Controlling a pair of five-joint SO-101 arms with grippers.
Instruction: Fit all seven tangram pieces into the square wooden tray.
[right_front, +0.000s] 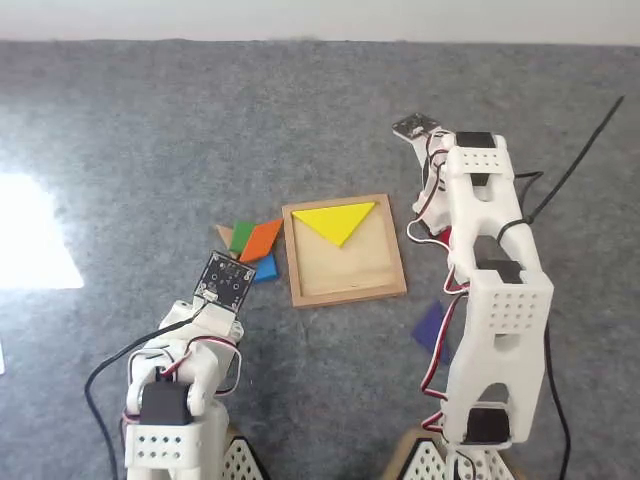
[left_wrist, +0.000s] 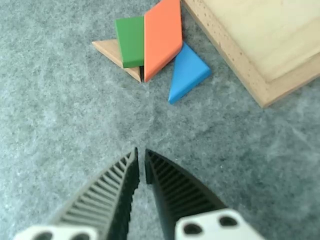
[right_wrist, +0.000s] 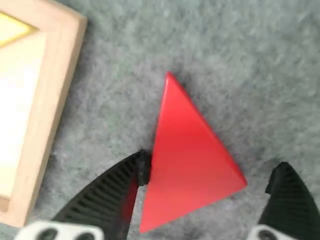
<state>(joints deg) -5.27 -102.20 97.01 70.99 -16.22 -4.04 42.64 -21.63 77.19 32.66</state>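
The red piece is lying inside my spread right hand for pinching; my left hand is hanging pressed together.

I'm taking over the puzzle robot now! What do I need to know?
Left gripper: shut, empty, over the mat near the bunched pieces.
Right gripper: open, one finger on each side of the red triangle, which lies on the mat beside the tray.
Done: the yellow triangle is in the tray.
Left: six pieces. The green piece, orange piece, blue triangle and tan triangle are bunched on the tray's other side. The purple piece lies by the right arm.
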